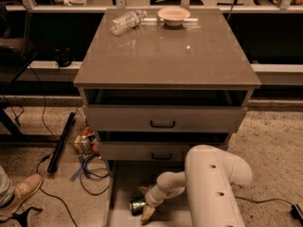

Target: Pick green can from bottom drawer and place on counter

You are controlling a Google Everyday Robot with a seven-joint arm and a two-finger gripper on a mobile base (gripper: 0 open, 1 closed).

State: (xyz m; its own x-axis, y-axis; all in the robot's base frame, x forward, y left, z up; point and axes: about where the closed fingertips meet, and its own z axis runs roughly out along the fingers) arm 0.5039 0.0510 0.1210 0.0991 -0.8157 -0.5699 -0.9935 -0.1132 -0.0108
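Speckled stone floor [277, 141] all round the cabinet [236, 100], with pale railings and shelving behind it. Topping the cabinet, the counter [165, 60]: a glossy grey-brown slab with a thin edge, catching one small glint of light. Under that, two drawers with black handles, the upper drawer [118, 119] and the middle drawer [123, 151], both drawn out a little from the cabinet front. Lowest, the bottom drawer [120, 178], pulled well out at the cabinet's foot, with a flat pale floor and a low wall on its left. Reaching into it from the cabinet's front right, a thick white robot arm [213, 183], bending down and leftward into a slimmer wrist. Left of the cabinet on the floor, a long black bar [60, 143], a loop of cables [90, 169] and a tan shoe [21, 193]. At the back of the cabinet's top, a clear plastic bottle [127, 21] on its side toward the left, and a shallow bowl [174, 16] near the middle. Down in front of the cabinet, low over the bottom drawer's floor, the gripper [145, 202], spread wide, one tan fingertip [147, 214] on the side away from the cabinet, the other on the side toward it. Between them, resting in the bottom drawer, the green can [137, 205], shiny and small. Cannot tell whether either fingertip touches it.
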